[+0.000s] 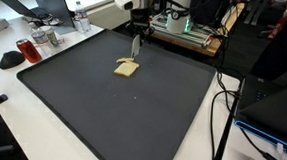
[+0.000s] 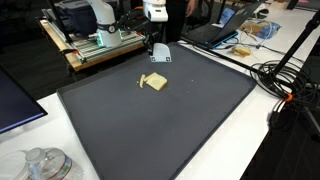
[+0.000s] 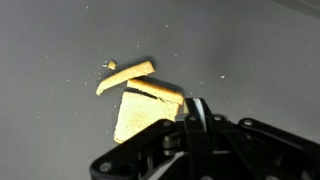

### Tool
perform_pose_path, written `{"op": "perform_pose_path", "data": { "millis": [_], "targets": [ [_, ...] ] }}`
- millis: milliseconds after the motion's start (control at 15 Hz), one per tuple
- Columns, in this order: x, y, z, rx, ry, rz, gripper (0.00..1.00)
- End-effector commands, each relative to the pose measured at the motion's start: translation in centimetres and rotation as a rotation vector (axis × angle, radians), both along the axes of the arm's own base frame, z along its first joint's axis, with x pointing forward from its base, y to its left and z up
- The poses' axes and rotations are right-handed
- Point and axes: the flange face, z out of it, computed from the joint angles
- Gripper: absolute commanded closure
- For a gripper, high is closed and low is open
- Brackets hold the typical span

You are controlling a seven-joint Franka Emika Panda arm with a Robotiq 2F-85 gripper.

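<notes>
Closest thing in the wrist view is the gripper (image 3: pixel 195 110), filling the bottom of the pic. Its jaws are pinched almost together w/ a thin flat blade between them afaict. Closed like that it's basically one flat blade, so prob. more of a scraper than a grabber rn. Its tip sits at the right edge of the bread (image 3: pixel 140 115), a pale slice lying flat on the dark mat (image 3: pixel 60 40).

In both exterior views the slice is toward the far middle of the mat, w/ the gripper (image 1: pixel 135 51) hanging straight down over it.

A curved crust (image 3: pixel 125 77) lies just beside the slice's top edge. It looks torn off, since there's a dark split along that side. Tiny crumb (image 3: pixel 110 65) near its end.

Hard to make out:
- whether the tip actually touches the bread or just hovers
- the slice's lower right part, hidden behind the fingers
- some of the stuff around the mat, too small and blurry to name
</notes>
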Motion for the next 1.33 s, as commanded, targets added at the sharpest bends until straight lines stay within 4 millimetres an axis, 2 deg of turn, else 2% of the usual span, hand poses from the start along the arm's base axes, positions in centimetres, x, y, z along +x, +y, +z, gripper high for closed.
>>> {"op": "perform_pose_path", "data": {
  "millis": [0,400,667,1267],
  "targets": [
    [1.8,0.4,-1.8,-0.035,0.034,-0.01,0.99],
    [3.5,0.6,-4.3,-0.056,0.082,-0.017,0.99],
    [4.1,0.0,-5.5,-0.088,0.128,-0.042,0.99],
    [5.5,0.3,-6.5,-0.1,0.18,-0.052,0.99]
  ]
}}
